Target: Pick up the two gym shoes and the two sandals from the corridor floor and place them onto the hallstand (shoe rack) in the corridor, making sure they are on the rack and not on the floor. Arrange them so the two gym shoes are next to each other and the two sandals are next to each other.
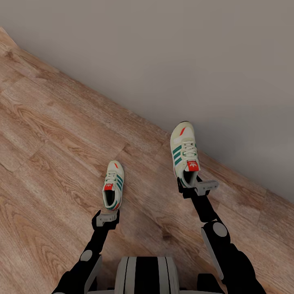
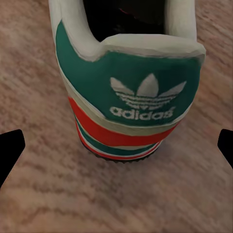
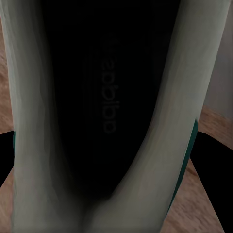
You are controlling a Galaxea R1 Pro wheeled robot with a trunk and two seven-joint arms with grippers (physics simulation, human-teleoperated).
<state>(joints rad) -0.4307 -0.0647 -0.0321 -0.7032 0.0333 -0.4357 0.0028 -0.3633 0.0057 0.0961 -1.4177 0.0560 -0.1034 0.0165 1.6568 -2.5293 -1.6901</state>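
Near the corridor floor's edge along the grey wall [image 1: 183, 53], the head view shows two gym shoes: the left shoe [image 1: 113, 184] on the floor just ahead of the left tool [image 1: 107, 218], the right shoe [image 1: 184, 154] held up off the floor in the right tool [image 1: 195, 185], its toe nearly touching the wall.

The left wrist view shows that shoe's green heel [image 2: 128, 92] between spread fingers [image 2: 10, 145].

The right wrist view looks into the shoe's dark opening [image 3: 97, 97].

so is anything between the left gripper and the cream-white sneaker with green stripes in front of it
Nothing visible. The left gripper sits just behind the heel of the left cream-white sneaker, fingers spread to either side, with bare wood-grain floor between them in the left wrist view.
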